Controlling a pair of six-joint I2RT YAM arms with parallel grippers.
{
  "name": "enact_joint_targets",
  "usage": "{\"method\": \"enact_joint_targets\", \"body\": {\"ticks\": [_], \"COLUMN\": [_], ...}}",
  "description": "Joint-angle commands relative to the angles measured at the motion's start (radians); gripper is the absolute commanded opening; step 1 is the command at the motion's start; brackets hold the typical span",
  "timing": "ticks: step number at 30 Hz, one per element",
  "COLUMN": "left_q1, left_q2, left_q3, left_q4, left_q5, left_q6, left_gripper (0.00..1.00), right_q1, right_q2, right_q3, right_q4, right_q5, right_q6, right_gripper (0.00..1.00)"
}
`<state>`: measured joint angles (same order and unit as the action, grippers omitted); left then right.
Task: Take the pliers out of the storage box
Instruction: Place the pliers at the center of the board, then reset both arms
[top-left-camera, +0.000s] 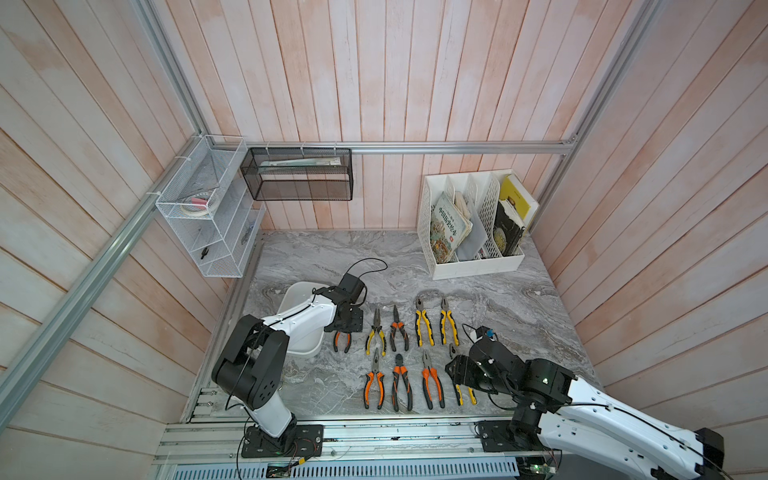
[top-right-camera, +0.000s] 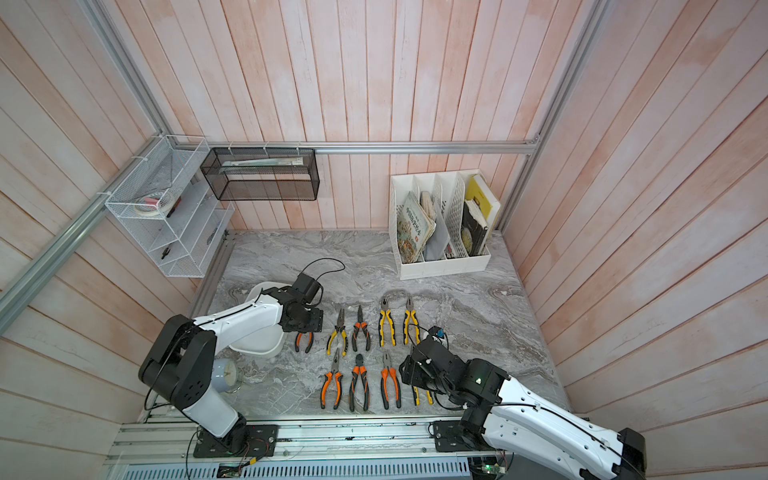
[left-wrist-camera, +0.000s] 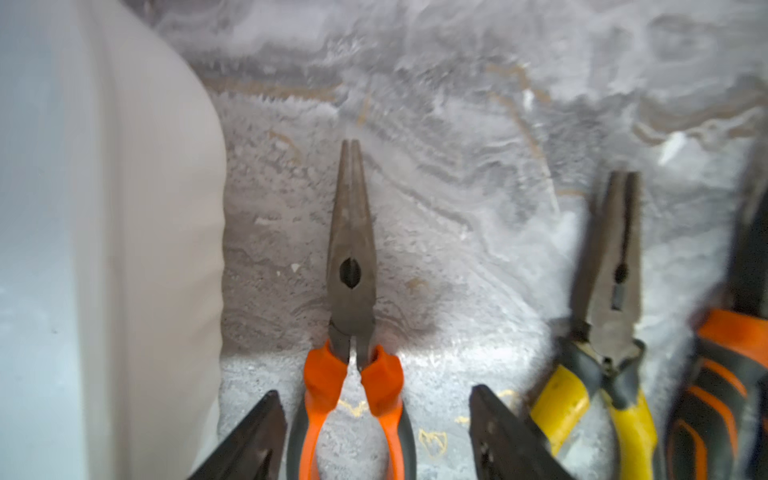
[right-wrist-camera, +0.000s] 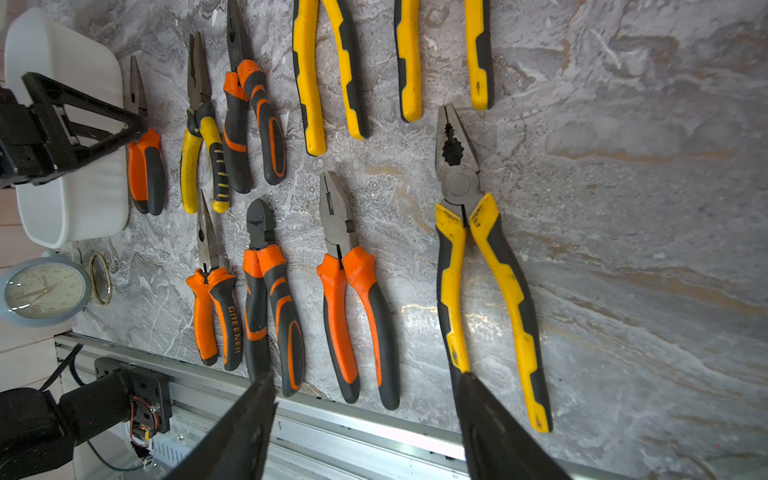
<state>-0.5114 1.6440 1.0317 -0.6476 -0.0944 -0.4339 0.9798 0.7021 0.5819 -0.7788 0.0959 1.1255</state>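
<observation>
The white storage box (top-left-camera: 296, 293) stands at the table's left, and my left arm hides most of its inside. Several pliers lie on the marble in two rows to its right. An orange-handled needle-nose pliers (left-wrist-camera: 351, 257) lies flat next to the box (left-wrist-camera: 104, 249). My left gripper (left-wrist-camera: 374, 395) hangs open over its handles, fingers on either side and clear of them. In both top views the gripper (top-left-camera: 343, 332) (top-right-camera: 304, 332) covers that pliers' head. My right gripper (right-wrist-camera: 365, 380) is open and empty above the front row, by a yellow-handled pliers (right-wrist-camera: 486, 270) (top-left-camera: 465, 392).
A white file holder (top-left-camera: 473, 262) with books stands at the back right. A white wire rack (top-left-camera: 208, 208) and a black mesh basket (top-left-camera: 299, 174) hang on the walls. A small clock (right-wrist-camera: 43, 291) and a gold ring (right-wrist-camera: 101, 278) sit in front of the box. An aluminium rail (top-left-camera: 374, 432) runs along the front.
</observation>
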Motion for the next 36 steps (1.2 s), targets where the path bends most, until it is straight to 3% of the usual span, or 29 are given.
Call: {"method": "enact_joint_targets", "body": {"ticks": [1, 5, 11, 14, 17, 19, 21, 23, 25, 26, 28, 31, 33, 36], "left_q1": [-0.014, -0.023, -0.023, -0.023, -0.023, -0.023, -0.020, -0.001, 0.044, 0.075, 0.158, 0.272, 0.345, 0.425], "left_q2": [-0.040, -0.100, -0.361, -0.538, -0.736, -0.883, -1.003, -1.083, -1.108, -1.111, -1.101, -1.056, -0.988, -0.827], "left_q3": [0.000, 0.014, 0.077, 0.069, -0.026, -0.169, -0.334, -0.476, -0.578, -0.603, -0.634, -0.679, -0.711, -0.727], "left_q4": [0.032, 0.010, 0.009, 0.112, 0.317, 0.536, 0.753, 0.927, 1.014, 1.016, 0.987, 1.013, 1.060, 1.068], "left_q5": [-0.014, -0.051, -0.133, -0.130, -0.148, -0.221, -0.311, -0.370, -0.414, -0.406, -0.379, -0.332, -0.299, -0.250], "left_q6": [0.012, -0.013, 0.001, 0.075, 0.188, 0.290, 0.390, 0.515, 0.590, 0.588, 0.506, 0.414, 0.366, 0.298], "left_gripper": [0.79, 0.79, 0.79, 0.81, 0.83, 0.88, 0.98, 1.00, 1.00, 1.00, 1.00, 1.00, 1.00, 1.00], "right_q1": [-0.004, -0.004, -0.021, -0.059, -0.096, -0.105, -0.106, -0.118, -0.201, -0.273, -0.530, -0.824, -0.908, -0.944], "right_q2": [0.003, 0.008, 0.035, 0.066, 0.089, 0.084, 0.054, -0.003, -0.054, -0.063, -0.023, 0.075, 0.167, 0.365], "right_q3": [0.024, 0.040, 0.162, 0.250, 0.311, 0.312, 0.246, 0.098, -0.148, -0.183, -0.211, -0.292, -0.335, -0.365], "right_q4": [-0.020, -0.035, -0.062, -0.025, 0.104, 0.258, 0.475, 0.848, 1.367, 1.436, 1.444, 1.564, 1.659, 1.733], "right_q5": [0.023, 0.035, 0.178, 0.271, 0.364, 0.439, 0.539, 0.606, 0.533, 0.457, 0.290, 0.158, 0.131, 0.146], "right_q6": [0.002, -0.005, -0.105, -0.239, -0.463, -0.674, -0.878, -1.172, -1.493, -1.490, -1.303, -1.093, -1.075, -1.093], "right_gripper": [0.73, 0.73, 0.74, 0.76, 0.78, 0.84, 0.97, 0.98, 0.98, 0.98, 0.98, 0.98, 0.98, 0.98]}}
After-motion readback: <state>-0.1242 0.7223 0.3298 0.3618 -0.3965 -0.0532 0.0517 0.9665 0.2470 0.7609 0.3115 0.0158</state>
